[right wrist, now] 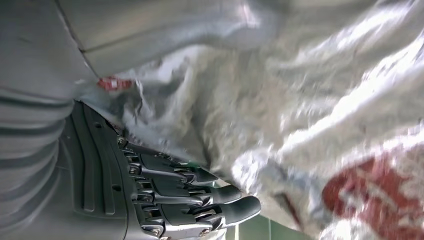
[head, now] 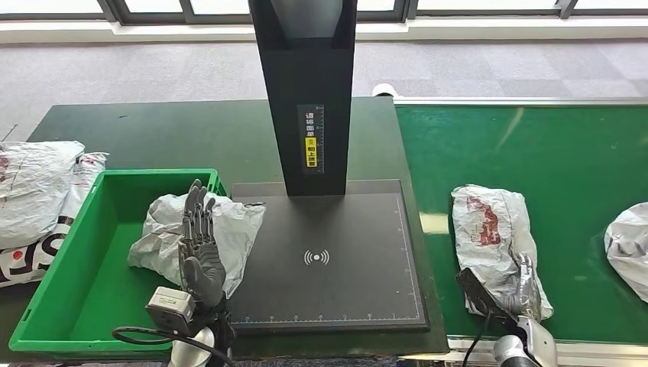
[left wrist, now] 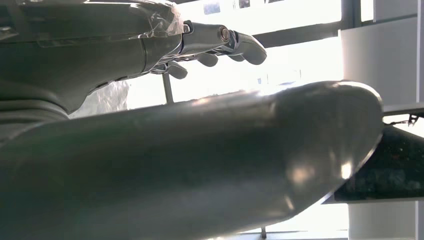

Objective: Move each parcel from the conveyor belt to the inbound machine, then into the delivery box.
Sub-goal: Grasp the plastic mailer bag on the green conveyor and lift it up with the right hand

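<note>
While the left hand is held open-fingered beside the parcel in the green box, the right hand is clasped on the belt parcel, its long axis running away from the robot.

Crumpled white plastic parcels: five are seen — one over the bin's rim, two on the belt, two left of the bin.
Green plastic delivery bins: one is counted.
Black flat scanning machines: one.
Green conveyor belts: one.
</note>
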